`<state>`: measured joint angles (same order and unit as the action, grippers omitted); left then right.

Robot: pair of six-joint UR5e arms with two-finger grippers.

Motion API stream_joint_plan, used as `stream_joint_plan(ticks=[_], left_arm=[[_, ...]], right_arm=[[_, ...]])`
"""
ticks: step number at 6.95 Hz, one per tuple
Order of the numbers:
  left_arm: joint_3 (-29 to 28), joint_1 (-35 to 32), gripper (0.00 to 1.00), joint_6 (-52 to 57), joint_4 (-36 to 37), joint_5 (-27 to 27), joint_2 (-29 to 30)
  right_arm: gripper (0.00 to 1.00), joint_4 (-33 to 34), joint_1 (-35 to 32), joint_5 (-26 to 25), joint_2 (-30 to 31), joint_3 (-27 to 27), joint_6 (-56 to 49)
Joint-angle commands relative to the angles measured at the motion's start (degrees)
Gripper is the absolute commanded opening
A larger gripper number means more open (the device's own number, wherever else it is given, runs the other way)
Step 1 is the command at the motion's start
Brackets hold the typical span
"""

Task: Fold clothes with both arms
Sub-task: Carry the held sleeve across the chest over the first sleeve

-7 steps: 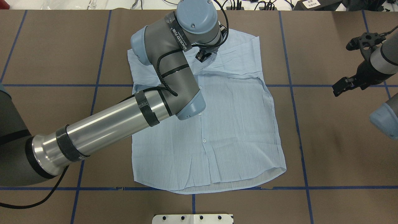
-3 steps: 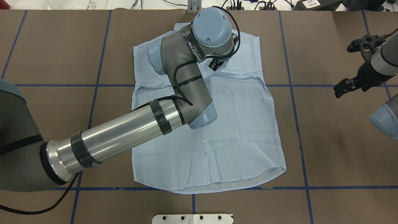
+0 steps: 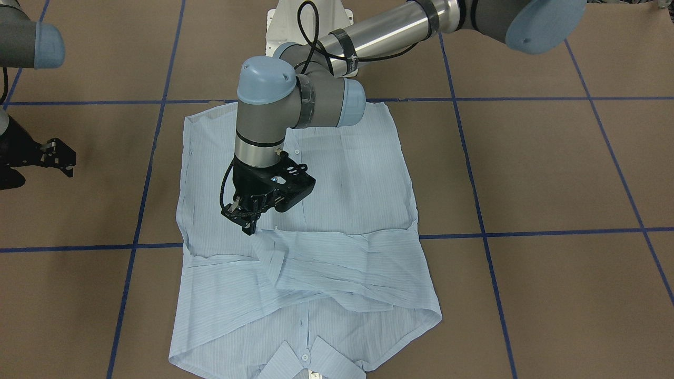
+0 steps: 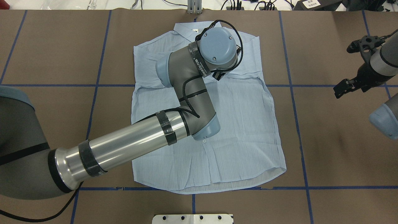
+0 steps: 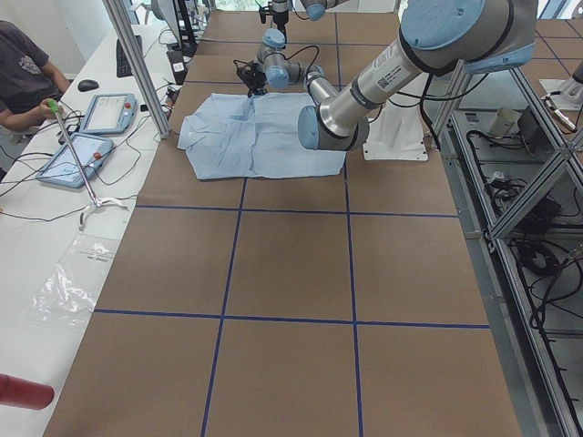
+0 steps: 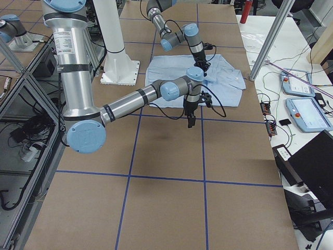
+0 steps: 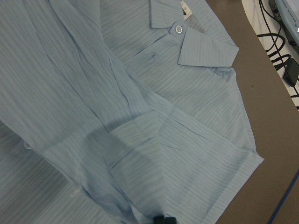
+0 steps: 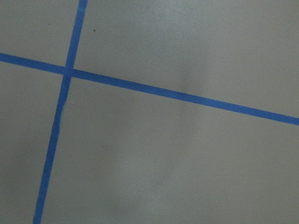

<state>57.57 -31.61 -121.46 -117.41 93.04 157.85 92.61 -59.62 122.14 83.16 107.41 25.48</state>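
The light-blue shirt (image 4: 242,124) lies flat, buttons up, collar (image 4: 186,29) at the table's far edge. Both sleeves are folded across the chest (image 3: 337,263). My left gripper (image 3: 250,227) hangs over the chest, right of the button line in the overhead view (image 4: 219,74). It is shut on the end of a folded sleeve. In the left wrist view its fingertips (image 7: 163,219) show together at the bottom edge, above the crinkled fabric (image 7: 187,116). My right gripper (image 4: 339,90) is open and empty above bare table, off the shirt's right side (image 3: 60,157).
The white pedestal base (image 4: 192,218) stands at the near edge. Blue tape lines (image 4: 292,93) cross the brown table. An operator (image 5: 23,73) and tablets (image 5: 109,114) are at a white side desk beyond the table's far edge.
My left arm has moved a little lower and nearer over the shirt. The shirt's far left corner has flattened and the collar now shows. The right arm has barely moved.
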Motion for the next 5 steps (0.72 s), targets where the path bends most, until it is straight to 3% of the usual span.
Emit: stream_joint_plan(ticks=[1, 2, 3, 4, 5], left_arm=[[-1.23, 2.51, 0.0, 0.0, -0.98, -3.37, 0.61], [-3.84, 3.74, 0.0, 0.0, -1.07, -3.83, 1.84], [-5.34, 4.45, 0.56, 2.61, -2.37, -4.53, 2.63], [-5.53, 6.63, 1.0, 11.25, -3.69, -7.93, 3.08], [-5.36, 6.56, 1.0, 15.86, -3.7, -8.83, 2.91]], right_arm=[[1.0, -0.06, 0.03, 0.47, -0.37, -0.35, 0.09], [1.0, -0.06, 0.03, 0.47, -0.37, -0.44, 0.18], [1.0, -0.06, 0.12, 0.47, -0.46, -0.62, 0.18], [1.0, -0.06, 0.12, 0.47, -1.15, -0.79, 0.18], [1.0, -0.06, 0.12, 0.47, -2.29, -0.97, 0.27]])
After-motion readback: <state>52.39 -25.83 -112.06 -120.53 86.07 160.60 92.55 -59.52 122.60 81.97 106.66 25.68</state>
